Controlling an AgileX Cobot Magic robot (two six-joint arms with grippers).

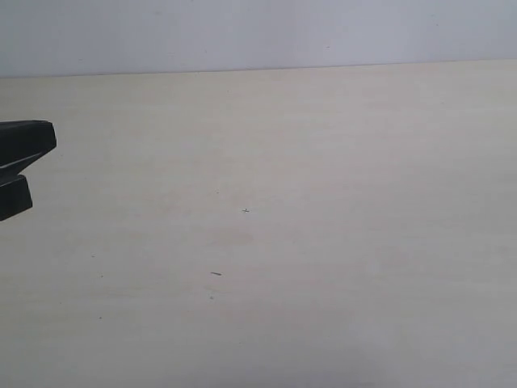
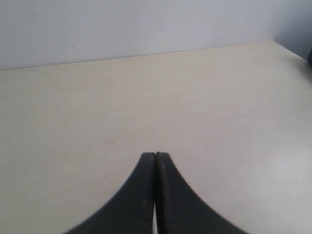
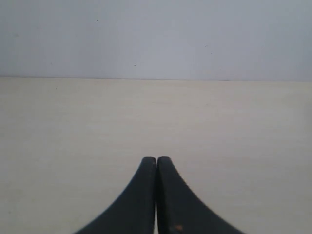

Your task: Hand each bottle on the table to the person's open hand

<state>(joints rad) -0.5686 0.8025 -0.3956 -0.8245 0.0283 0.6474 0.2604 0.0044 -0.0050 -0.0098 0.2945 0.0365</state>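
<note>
Edge crops left hand (image 2: 155, 156), jaws together.

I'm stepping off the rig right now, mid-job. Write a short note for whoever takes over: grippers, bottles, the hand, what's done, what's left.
Left gripper: shut, holding nothing, over the table.
Right gripper: shut, holding nothing, also over the table.
Bottles: none show in any view.
Person's open hand: not in view either.
Done: these views cannot tell whether the bottles were all handed over or never set out.
Left: find out where the bottles and the hand are before moving either arm.
</note>
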